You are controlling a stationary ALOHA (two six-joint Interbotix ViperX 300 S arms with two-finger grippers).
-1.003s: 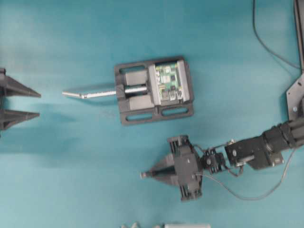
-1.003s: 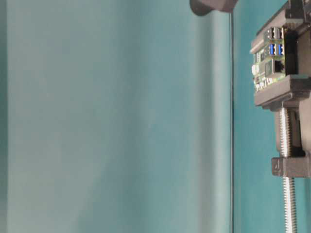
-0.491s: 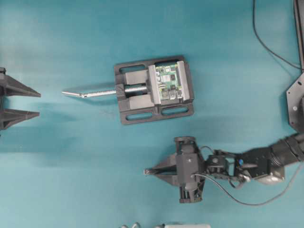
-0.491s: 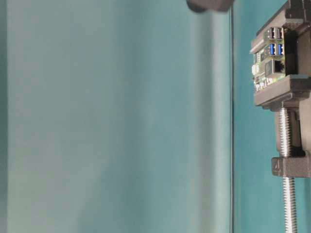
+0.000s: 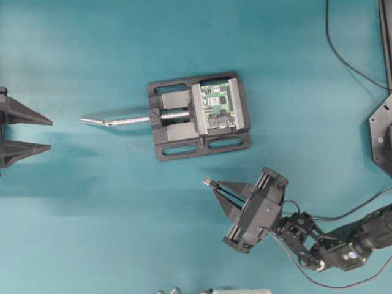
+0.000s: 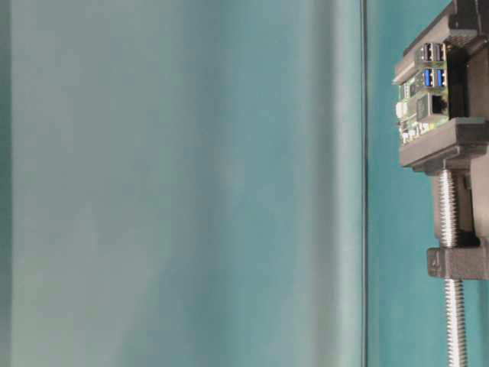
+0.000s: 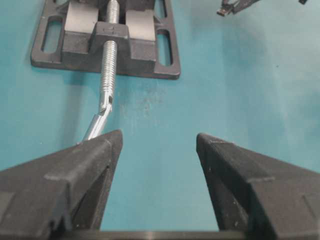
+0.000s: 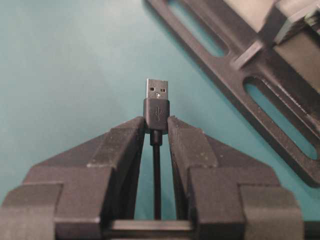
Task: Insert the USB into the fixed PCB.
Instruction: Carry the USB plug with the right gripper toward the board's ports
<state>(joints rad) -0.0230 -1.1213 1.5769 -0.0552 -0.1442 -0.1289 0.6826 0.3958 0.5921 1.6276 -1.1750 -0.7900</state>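
Right gripper (image 8: 156, 131) pinches the USB (image 8: 157, 102) — bare teal table between plug and vise base (image 5: 199, 148); left gripper (image 7: 159, 145) gapes wide, empty.

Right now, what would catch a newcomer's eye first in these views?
The green PCB clamped in the black vise at mid-table stands out against the teal surface. Below it, toward the right, the right hand pinches the USB, plug angled toward the vise. The left hand sits open at the left edge.
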